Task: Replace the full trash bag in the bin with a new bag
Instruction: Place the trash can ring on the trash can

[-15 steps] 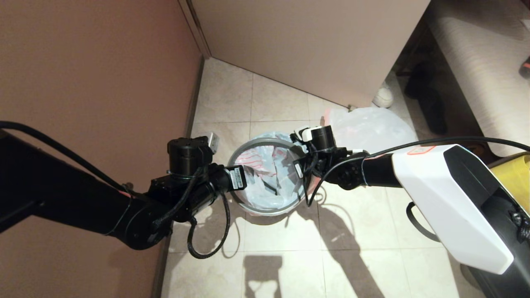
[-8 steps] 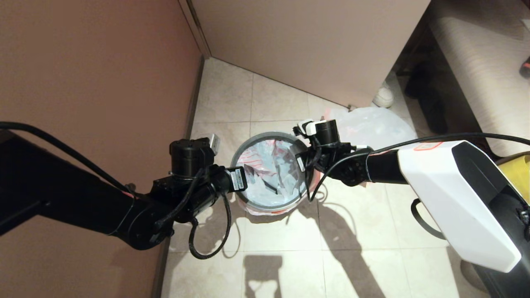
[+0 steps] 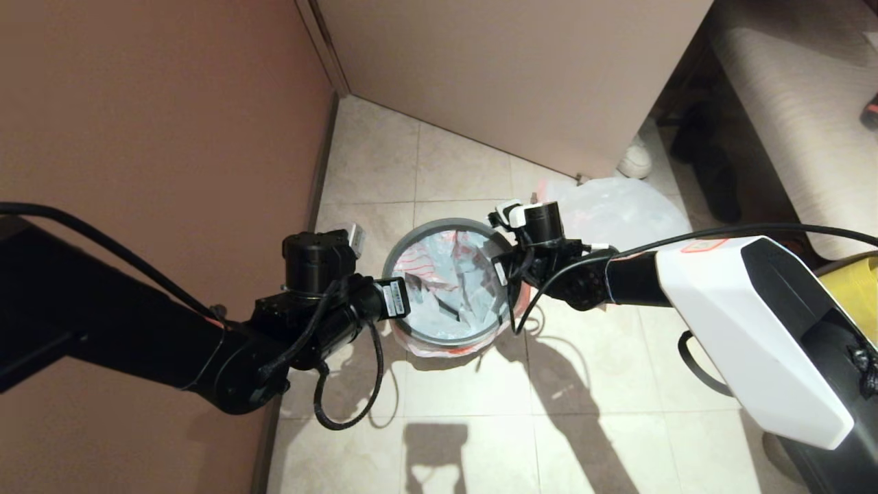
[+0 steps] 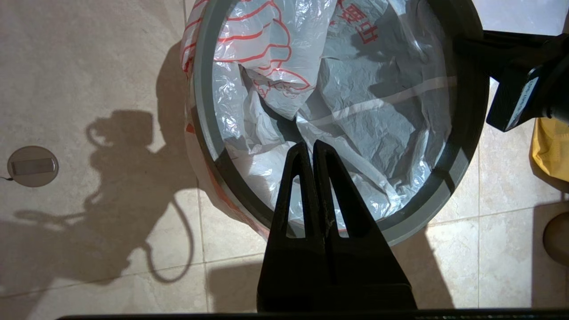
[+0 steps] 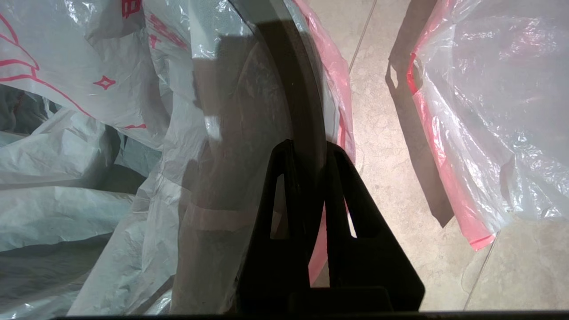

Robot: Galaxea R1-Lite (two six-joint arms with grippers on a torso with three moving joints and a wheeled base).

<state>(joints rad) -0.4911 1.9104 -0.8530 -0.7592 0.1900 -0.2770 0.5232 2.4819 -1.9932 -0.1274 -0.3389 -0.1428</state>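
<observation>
I see thin, crinkled, translucent plastic film in the new bag [image 4: 355, 111], glossy where light catches its creases, with red print. The grey hoop [image 4: 449, 178] around it looks like smooth matt plastic. The full trash bag [image 5: 498, 115] is the same shiny, wrinkled film, with a pink hem. My left gripper [image 4: 312, 149] and right gripper [image 5: 307, 149] have matt black plastic fingers. The floor [image 4: 89, 66] is smooth beige tile with a faint sheen.
</observation>
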